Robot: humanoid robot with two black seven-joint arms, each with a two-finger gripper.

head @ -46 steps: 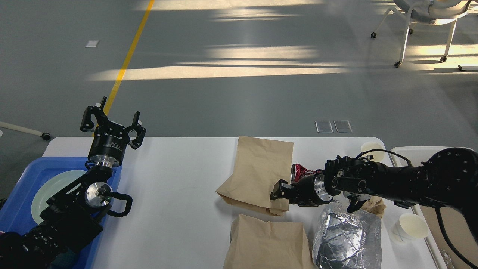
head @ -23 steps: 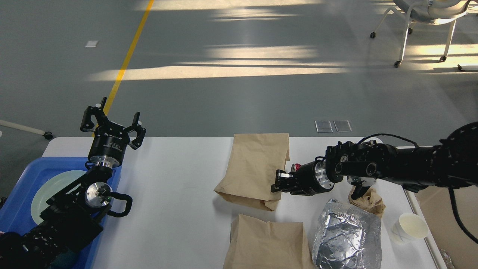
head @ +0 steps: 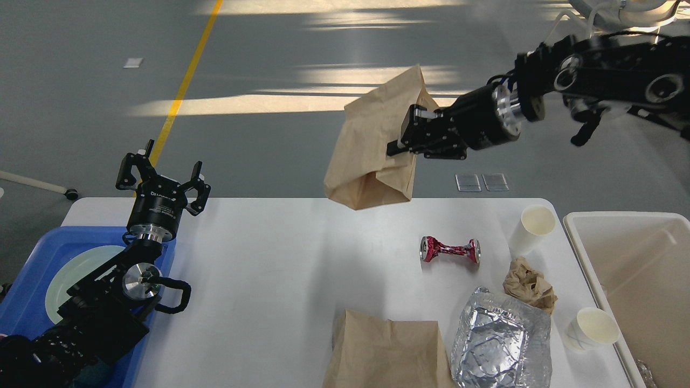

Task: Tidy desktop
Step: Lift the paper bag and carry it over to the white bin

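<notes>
The white desktop [head: 269, 269] fills the lower view. My right gripper [head: 405, 137] is shut on the edge of a brown paper bag [head: 372, 145] and holds it high above the table's far edge. On the desktop lie a crushed red can [head: 450, 250], a crumpled brown paper ball [head: 530, 284], a crinkled foil bag [head: 501, 345], a second brown paper bag [head: 387, 353] at the front, and two white paper cups [head: 531, 228] [head: 592, 327]. My left gripper [head: 161, 173] is open and empty above the table's far left corner.
A blue tray [head: 32, 253] with a pale green plate [head: 75, 269] sits at the left under my left arm. An off-white bin [head: 636, 280] stands off the table's right edge. A chair [head: 620, 16] stands on the floor at the far right.
My right gripper has lifted the brown paper bag from the desktop up and back, high into the air. The red can that it hid now shows. The left arm has not moved.
</notes>
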